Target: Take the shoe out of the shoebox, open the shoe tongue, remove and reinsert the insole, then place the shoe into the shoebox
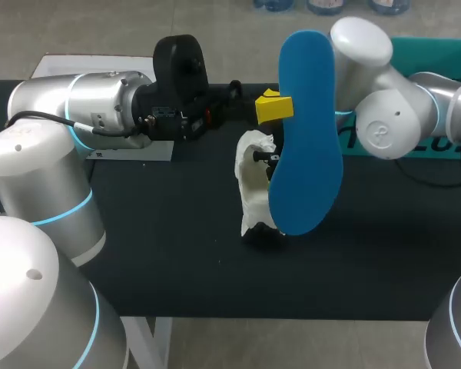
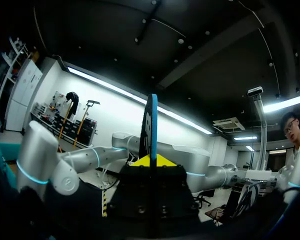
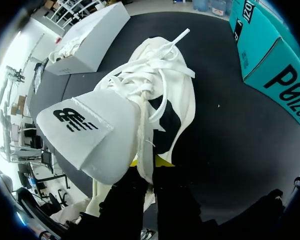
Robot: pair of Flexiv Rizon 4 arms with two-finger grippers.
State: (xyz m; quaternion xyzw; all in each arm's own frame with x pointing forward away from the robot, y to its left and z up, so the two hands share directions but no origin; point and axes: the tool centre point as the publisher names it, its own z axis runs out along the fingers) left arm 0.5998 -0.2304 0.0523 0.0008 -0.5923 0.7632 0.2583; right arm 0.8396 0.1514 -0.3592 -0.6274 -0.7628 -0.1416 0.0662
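Shoe (image 1: 253, 184), white with loose laces, is near the middle of the dark worktop (image 1: 177, 261), its tongue (image 3: 90, 135) folded out. Our right jaws are closed on the shoe's upper edge beside that tongue. Our left jaws are closed on the blue insole (image 1: 307, 146) and hold it upright, just beside the shoe. We see the white shoebox (image 3: 95, 35) well apart from the shoe and a teal box (image 3: 270, 60) on the shoe's other side.

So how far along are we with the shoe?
Done: the shoe is out on the table, tongue pulled open, blue insole removed. In hand: left gripper holds the insole; right gripper grips the shoe. Left: reinsert, then box it.
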